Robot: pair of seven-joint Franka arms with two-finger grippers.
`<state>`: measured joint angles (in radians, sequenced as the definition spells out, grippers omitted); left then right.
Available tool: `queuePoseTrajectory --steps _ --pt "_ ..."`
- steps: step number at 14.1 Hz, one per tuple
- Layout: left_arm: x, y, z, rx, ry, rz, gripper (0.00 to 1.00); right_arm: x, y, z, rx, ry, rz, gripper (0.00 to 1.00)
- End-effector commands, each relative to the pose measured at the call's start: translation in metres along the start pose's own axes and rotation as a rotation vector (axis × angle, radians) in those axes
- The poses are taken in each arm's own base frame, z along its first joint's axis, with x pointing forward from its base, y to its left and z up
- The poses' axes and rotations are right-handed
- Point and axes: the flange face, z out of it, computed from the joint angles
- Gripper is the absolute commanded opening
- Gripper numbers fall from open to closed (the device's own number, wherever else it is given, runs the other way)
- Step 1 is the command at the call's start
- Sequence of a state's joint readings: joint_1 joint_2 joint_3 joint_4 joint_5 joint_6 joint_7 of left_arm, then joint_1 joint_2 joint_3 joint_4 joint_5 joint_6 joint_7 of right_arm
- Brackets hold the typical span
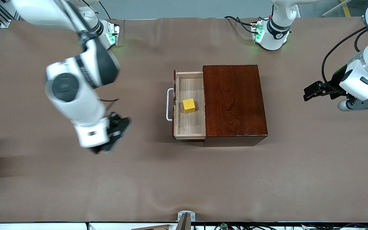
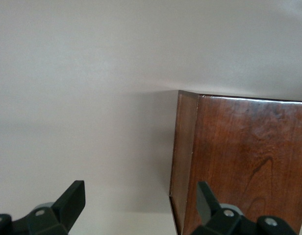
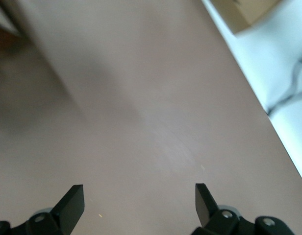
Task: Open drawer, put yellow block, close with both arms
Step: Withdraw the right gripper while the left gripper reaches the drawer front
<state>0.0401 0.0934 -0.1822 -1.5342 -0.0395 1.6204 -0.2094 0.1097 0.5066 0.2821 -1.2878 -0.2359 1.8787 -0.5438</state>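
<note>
We see the yellow block (image 1: 189, 105) lying in the pulled-out drawer (image 1: 190, 123) of the dark wooden box (image 1: 233, 102) near the counter's (image 1: 184, 179) middle; so the placing looks done and only the closing remains, we judge; the drawer's white loop handle (image 1: 169, 104) faces the right arm's end; the right gripper (image 1: 115, 134) hangs there, jaws apart and empty; the left gripper (image 1: 311, 91) waits over the left arm's end, jaws apart, aimed at the box's closed end, likely to brace it.
</note>
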Motion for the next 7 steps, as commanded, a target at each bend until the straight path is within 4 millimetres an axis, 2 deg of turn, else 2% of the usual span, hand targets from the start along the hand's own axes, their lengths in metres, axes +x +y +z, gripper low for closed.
queuePoseTrajectory --steps 1,4,5,7 --pt "-0.016 0.044 -0.029 -0.029 0.051 0.072 1.0 -0.05 0.041 -0.015 0.013 -0.021 0.137 1.0" --pt "-0.041 0.105 -0.03 -0.037 0.042 0.19 1.0 -0.104 0.08 -0.033 0.01 -0.058 0.262 1.0" --pt "-0.05 0.125 -0.029 -0.04 0.038 0.231 1.0 -0.114 0.084 -0.042 0.009 -0.07 0.326 1.0" --pt "-0.08 0.181 -0.026 -0.048 0.028 0.338 1.0 -0.131 0.08 -0.06 0.011 -0.11 0.463 1.0"
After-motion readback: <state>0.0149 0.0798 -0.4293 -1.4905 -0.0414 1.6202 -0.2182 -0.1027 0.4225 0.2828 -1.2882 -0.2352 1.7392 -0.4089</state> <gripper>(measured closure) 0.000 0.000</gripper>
